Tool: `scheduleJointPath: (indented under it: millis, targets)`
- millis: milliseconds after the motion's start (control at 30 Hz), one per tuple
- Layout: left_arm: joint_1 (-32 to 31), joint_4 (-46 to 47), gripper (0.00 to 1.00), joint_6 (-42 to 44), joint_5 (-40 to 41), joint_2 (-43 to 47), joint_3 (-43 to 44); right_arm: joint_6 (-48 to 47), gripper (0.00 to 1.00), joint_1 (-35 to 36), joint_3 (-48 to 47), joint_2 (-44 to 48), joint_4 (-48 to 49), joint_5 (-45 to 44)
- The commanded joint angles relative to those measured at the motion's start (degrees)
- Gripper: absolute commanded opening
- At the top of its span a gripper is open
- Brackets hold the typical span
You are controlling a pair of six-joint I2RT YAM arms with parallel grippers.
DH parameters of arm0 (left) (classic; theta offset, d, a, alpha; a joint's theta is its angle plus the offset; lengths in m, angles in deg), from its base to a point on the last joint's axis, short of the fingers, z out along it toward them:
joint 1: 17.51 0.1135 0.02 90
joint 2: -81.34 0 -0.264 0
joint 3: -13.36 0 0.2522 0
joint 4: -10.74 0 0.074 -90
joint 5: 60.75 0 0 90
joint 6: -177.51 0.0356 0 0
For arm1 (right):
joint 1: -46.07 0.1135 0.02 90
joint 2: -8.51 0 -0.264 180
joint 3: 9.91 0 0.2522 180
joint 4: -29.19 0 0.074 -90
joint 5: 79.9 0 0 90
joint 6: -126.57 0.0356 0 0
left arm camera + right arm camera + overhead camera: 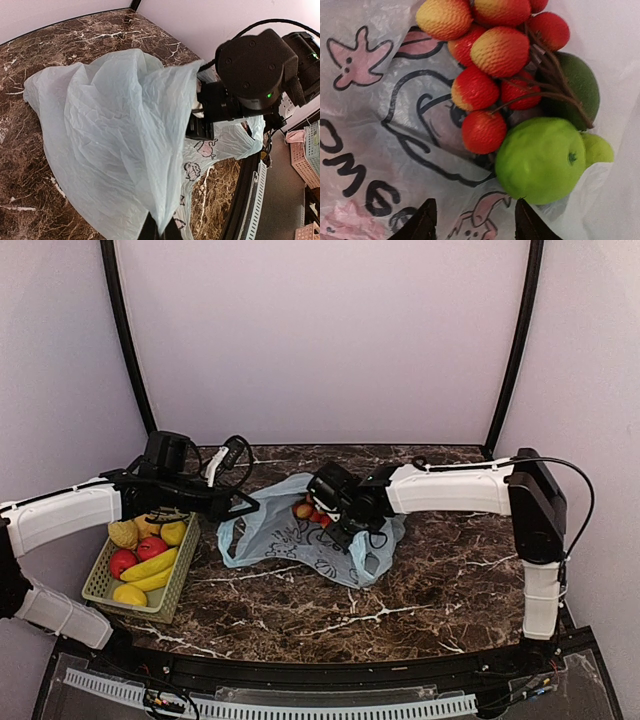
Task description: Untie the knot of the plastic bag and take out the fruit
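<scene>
The pale blue-green plastic bag [300,540] lies mid-table, its mouth facing the front. My left gripper [238,505] is shut on a fold of the bag [120,130], and its fingertips [160,229] pinch the thin plastic and hold it lifted. My right gripper [335,525] is open inside the bag's mouth. In the right wrist view its gripper [476,225] is just short of a bright green fruit [540,160]. A bunch of small red-orange fruits [490,65] and a darker green fruit [580,85] lie on the printed plastic. No knot shows in any view.
A green basket [95,585] with bananas, red apples and other fruit stands at the left edge, under my left arm. The right arm's wrist [250,75] is close to the lifted bag. The table's front edge [330,665] is near.
</scene>
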Motion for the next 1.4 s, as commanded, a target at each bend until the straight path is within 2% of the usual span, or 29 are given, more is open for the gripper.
scheduleJointPath:
  millis: [0,167,533,800,1100,1233,1367]
  targets:
    - [-0.2,0.1,0.01,-0.2,-2.1,1.2,-0.6,7.1,0.53,-1.6,-3.6,-1.6,1.1,-2.5]
    - [-0.3,0.2,0.01,-0.2,-2.5,1.2,-0.7,10.0,0.63,-4.1,-5.5,-2.4,2.2,-2.9]
    - [-0.8,0.3,0.01,-0.1,-2.8,1.0,-0.8,12.4,0.72,-10.0,-4.9,-5.0,3.4,0.5]
    - [-0.9,0.1,0.01,-0.1,-3.3,0.9,-0.8,13.2,0.83,-12.5,-6.2,-6.2,5.2,4.1]
    - [-1.0,0.1,0.01,0.0,-3.3,1.3,-0.8,13.5,0.85,-13.7,-9.4,-8.0,2.8,6.9]
    - [-1.1,0.0,0.01,0.1,-3.1,1.5,-0.8,13.4,0.79,-13.7,-11.2,-8.9,1.2,7.0]
    - [-1.2,-0.2,0.01,0.2,-3.0,1.7,-0.8,13.7,0.78,-13.7,-13.4,-10.1,-1.1,7.2]
